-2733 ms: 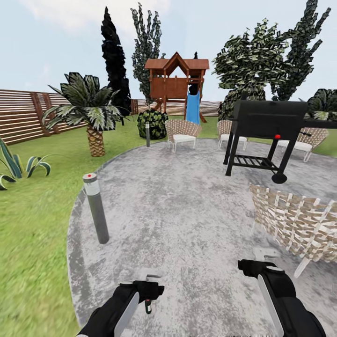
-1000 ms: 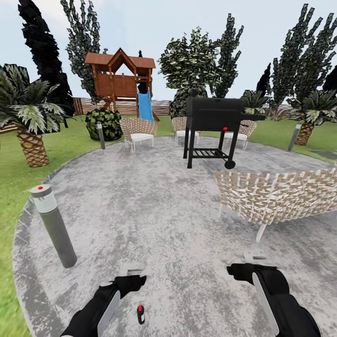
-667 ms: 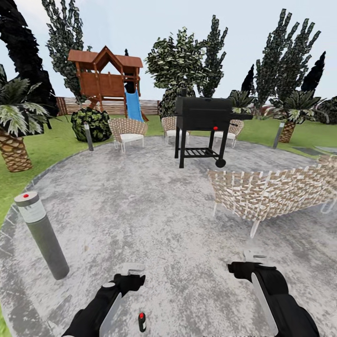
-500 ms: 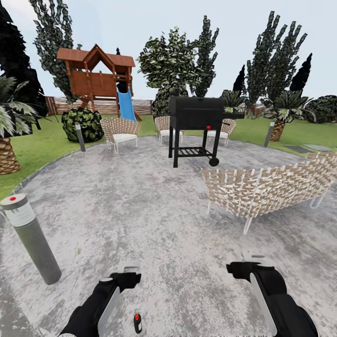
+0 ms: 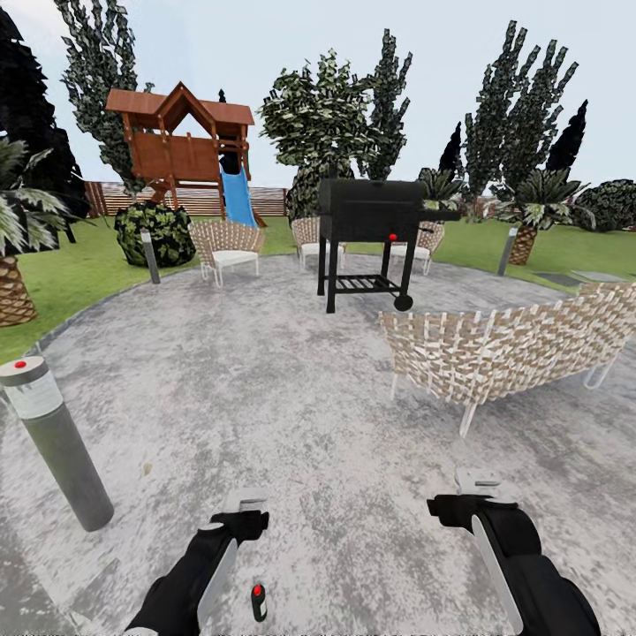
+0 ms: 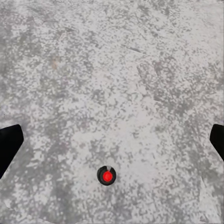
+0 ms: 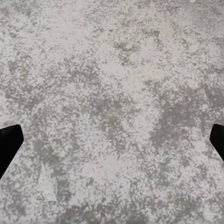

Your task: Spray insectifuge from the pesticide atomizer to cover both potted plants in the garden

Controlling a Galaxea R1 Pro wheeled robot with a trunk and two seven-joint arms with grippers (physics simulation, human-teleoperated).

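Paving fills most of what I see: the mottled grey patio (image 5: 291, 380) spreads out ahead, and the spray bottle (image 5: 258, 601) stands upright on it close in front of me, a small dark body with a red dot on top. It sits just beside my left pincer (image 5: 245, 503), a little nearer me and toward the inner side of that arm, not touching it. Through the left wrist camera I look straight down on the spray bottle (image 6: 107, 175), a dark round cap with the red dot, between the two dark fingertips (image 6: 9, 144) at the edges of the frame; the left pincer (image 6: 112, 142) is spread wide and holds nothing. My right pincer (image 5: 477, 486) hangs over bare paving well apart from the bottle, and in its wrist view the right pincer (image 7: 112, 142) is likewise wide open and empty, with only a dark fingertip (image 7: 8, 142) at each edge. To my left a grey lamp post (image 5: 55, 442) with a red top stands on the patio. Ahead are a wicker bench (image 5: 503, 344), a black grill (image 5: 371, 238), wicker chairs (image 5: 226, 247), and a wooden playhouse (image 5: 181, 146) with a blue slide on the lawn (image 5: 62, 283).
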